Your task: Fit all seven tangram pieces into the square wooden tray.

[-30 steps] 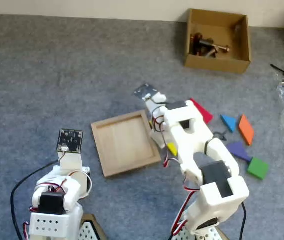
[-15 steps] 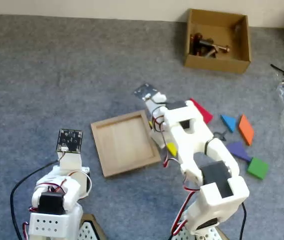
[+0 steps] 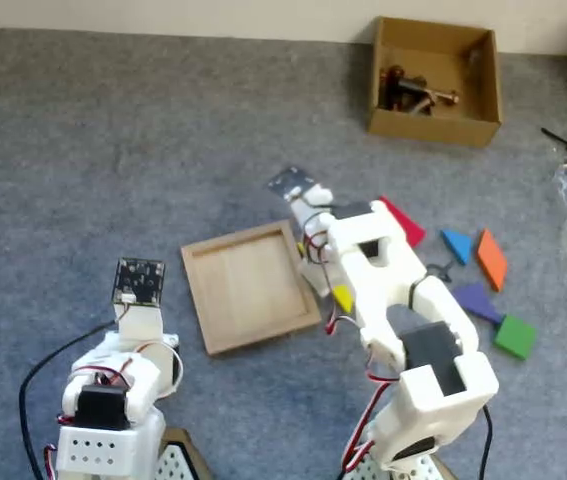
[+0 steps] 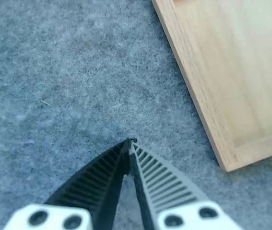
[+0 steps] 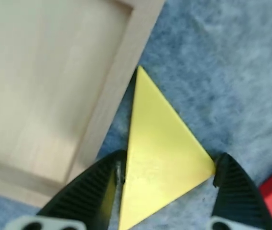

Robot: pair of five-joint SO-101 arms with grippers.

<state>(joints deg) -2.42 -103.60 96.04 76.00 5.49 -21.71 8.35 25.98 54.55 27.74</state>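
A: Where's the triangle?
B: The yellow triangle (image 5: pixel 159 158) lies flat on the grey carpet (image 5: pixel 231 57), just right of the tray (image 5: pixel 121 72). My right claw (image 5: pixel 169 165) is closed on it, touching it on both sides.
A: How will it handle?
B: Thin, stiff, light, probably slick. I'm pinching opposite sides. My left claw (image 4: pixel 130 143) is closed and empty.

light: bright, diffuse, even | shadows: soft, narrow, along tray (image 3: pixel 198 300) rim | wrist views: same even light
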